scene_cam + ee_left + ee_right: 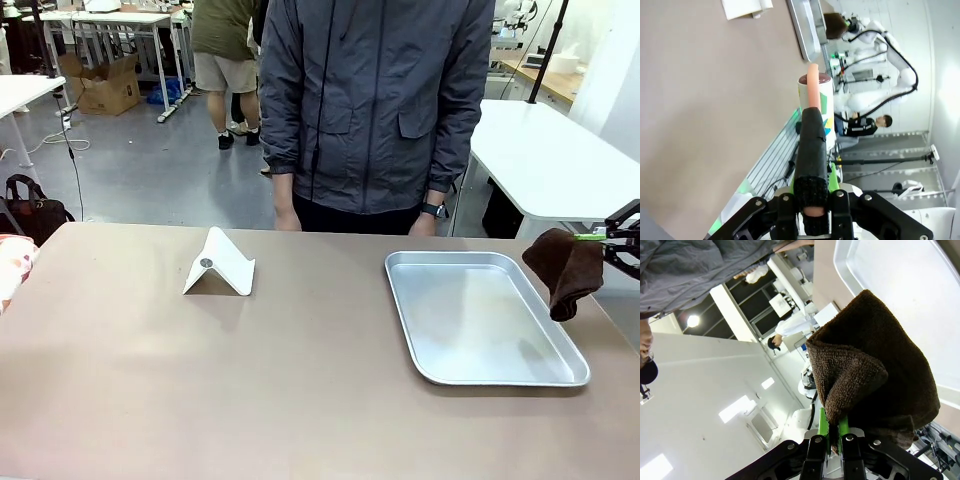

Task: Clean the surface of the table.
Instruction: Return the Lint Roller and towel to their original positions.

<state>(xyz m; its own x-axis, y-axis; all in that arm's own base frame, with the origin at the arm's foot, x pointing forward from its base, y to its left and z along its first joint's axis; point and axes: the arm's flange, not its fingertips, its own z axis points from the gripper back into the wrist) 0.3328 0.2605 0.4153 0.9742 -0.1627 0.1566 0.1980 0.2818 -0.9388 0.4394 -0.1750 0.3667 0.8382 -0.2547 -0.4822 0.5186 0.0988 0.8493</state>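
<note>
The table (250,380) is a wide brownish-tan top. At its right edge my right gripper (600,237) is shut on a dark brown cloth (568,268), which hangs in the air beside the silver tray (430,370). In the right wrist view the cloth (875,355) bunches over the green pads of the right gripper (832,437), above the tray (910,285). My left gripper (812,200) is shut on a black-sleeved stick (810,145) with a pinkish tip. Behind the tip is a white patterned cylinder (824,97), off the table (715,100).
A white folded stand (220,265) sits left of centre. A person in a grey jacket (370,110) stands at the far edge with both hands down. An orange-and-white patterned thing (8,268) shows at the left edge. White-topped tables stand behind.
</note>
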